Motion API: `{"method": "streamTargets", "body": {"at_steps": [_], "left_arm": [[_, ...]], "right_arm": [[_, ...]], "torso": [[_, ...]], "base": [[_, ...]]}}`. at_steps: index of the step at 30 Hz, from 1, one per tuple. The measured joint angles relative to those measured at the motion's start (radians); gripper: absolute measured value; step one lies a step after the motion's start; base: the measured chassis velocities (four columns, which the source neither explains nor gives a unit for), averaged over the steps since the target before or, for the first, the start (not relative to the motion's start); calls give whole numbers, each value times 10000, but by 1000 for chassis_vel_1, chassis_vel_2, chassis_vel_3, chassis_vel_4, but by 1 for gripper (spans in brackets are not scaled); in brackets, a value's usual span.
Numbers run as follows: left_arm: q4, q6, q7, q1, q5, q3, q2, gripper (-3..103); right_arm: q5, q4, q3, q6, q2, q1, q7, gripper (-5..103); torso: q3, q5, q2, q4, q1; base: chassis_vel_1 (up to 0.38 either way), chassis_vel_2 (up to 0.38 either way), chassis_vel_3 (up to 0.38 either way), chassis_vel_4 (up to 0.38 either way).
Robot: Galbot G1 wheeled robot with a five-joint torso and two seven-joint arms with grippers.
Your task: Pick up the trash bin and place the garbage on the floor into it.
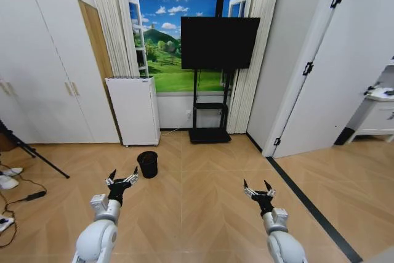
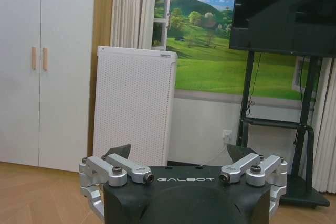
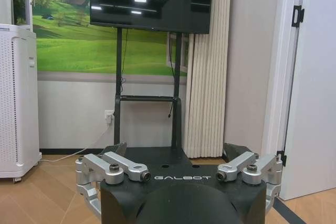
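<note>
Bin [image 1: 147,164] upright on the wood floor, in front of the white perforated unit [image 1: 133,110] and left of the TV stand [image 1: 210,108]. Left gripper [image 1: 123,178] hovers near the bin, a bit short of it and to its left, fingers spread, nothing held. Right gripper [image 1: 258,188] is well apart from the bin on the right, fingers also spread and empty (both arms low, pointing forward). Left wrist view faces the unit [image 2: 135,107] and TV [image 2: 286,13]; right wrist view faces the stand [image 3: 148,98] and curtain [image 3: 207,66].
</note>
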Motion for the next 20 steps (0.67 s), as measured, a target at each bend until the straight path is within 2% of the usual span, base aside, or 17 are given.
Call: {"method": "streamTargets", "body": {"at_steps": [20], "left_arm": [[-15, 19, -9, 6, 4, -2, 3, 100]], "right_arm": [[-7, -2, -5, 2, -3, 5, 0, 100]], "torso": [[-3, 0, 2, 0, -7]], "base": [[-3, 1, 1, -2]]}}
